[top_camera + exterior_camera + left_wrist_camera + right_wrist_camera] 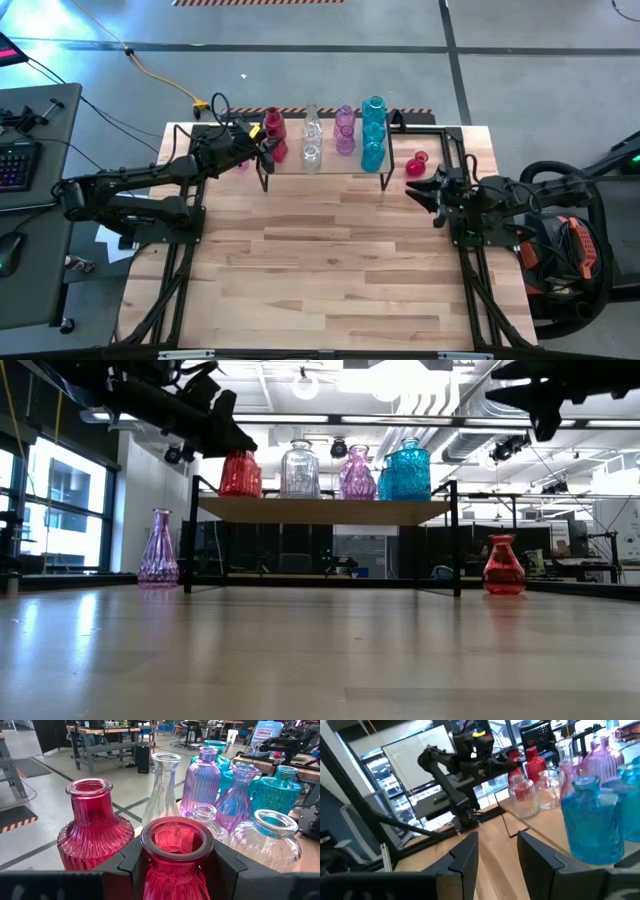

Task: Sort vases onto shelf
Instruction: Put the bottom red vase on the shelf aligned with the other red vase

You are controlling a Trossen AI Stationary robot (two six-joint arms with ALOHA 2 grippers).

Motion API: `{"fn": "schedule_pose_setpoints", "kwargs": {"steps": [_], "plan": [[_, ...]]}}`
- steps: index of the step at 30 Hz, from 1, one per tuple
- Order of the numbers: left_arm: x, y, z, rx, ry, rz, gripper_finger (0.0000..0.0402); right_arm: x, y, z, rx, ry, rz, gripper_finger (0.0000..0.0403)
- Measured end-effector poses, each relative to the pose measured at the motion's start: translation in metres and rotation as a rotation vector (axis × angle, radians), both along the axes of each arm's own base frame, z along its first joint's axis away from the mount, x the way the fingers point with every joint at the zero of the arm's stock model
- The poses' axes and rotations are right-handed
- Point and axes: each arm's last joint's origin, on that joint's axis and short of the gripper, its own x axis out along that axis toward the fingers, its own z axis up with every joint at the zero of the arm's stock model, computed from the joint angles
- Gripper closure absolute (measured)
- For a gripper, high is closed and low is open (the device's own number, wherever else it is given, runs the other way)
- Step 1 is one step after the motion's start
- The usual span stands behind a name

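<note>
Our left gripper [175, 870] pinches a red vase [176, 855] at the shelf's [330, 172] left end — crowded neighbours could topple if we nudge them. Right gripper [497, 852] waits spread near the table's right edge.

Shelf [330, 170]: low light-wood platform on black legs, at table's far edge. Vases on top, upright, grouped by colour: red [274, 126], clear [312, 155], pink-purple [345, 130], teal blue [373, 152]. On the table: one purple vase [158, 547] left of shelf, one red vase [503, 566] right.
</note>
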Motion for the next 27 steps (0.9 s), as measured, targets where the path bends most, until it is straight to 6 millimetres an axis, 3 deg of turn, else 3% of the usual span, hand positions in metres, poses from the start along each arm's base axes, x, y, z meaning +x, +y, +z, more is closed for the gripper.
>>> {"fn": "schedule_pose_setpoints", "kwargs": {"steps": [9,27], "plan": [[0.0000,0.0000,-0.0002,-0.008,-0.004,0.001,0.0264,0.0003,0.0005,-0.0108,-0.012,0.049,0.015,0.0284],[-0.0014,0.0024,-0.0003,-0.001,0.003,0.019,0.0264,0.0002,0.0006,-0.0122,-0.012,0.063,0.021,0.0284]]}}
